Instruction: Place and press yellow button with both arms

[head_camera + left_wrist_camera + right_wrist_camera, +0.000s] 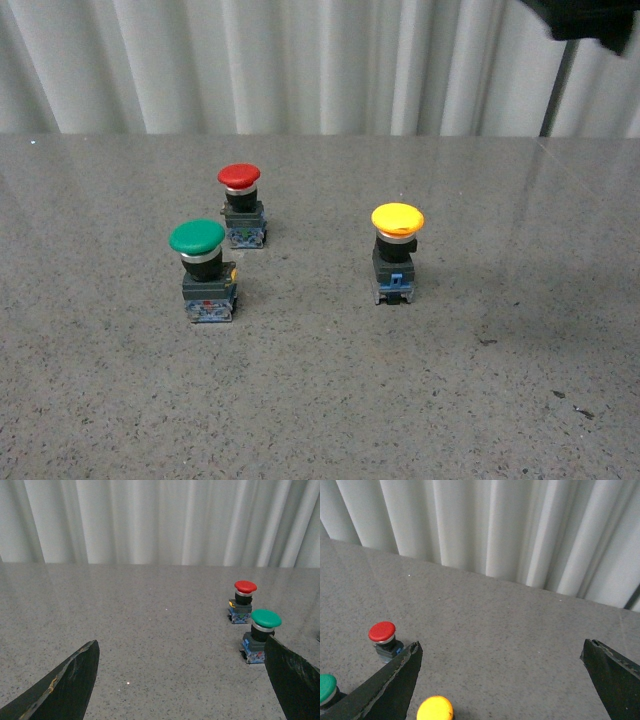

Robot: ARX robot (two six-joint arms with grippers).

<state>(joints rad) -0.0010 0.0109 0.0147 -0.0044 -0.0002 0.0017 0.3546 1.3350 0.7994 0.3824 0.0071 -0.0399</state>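
- No readable text, brand or number in any of the views.
- The caps on the yellow button [397, 217], green button [196, 237] and red button [239, 176] look plain, with no printing.
- The little coloured bits on their bases are too small to make out.

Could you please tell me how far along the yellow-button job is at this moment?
Nothing looks done yet: the yellow mushroom-capped push button stands upright and untouched on the grey speckled table. In hand: nothing, since the left gripper and right gripper are both open and empty, clear of the button. Left: gripping it, placing it and pressing it.
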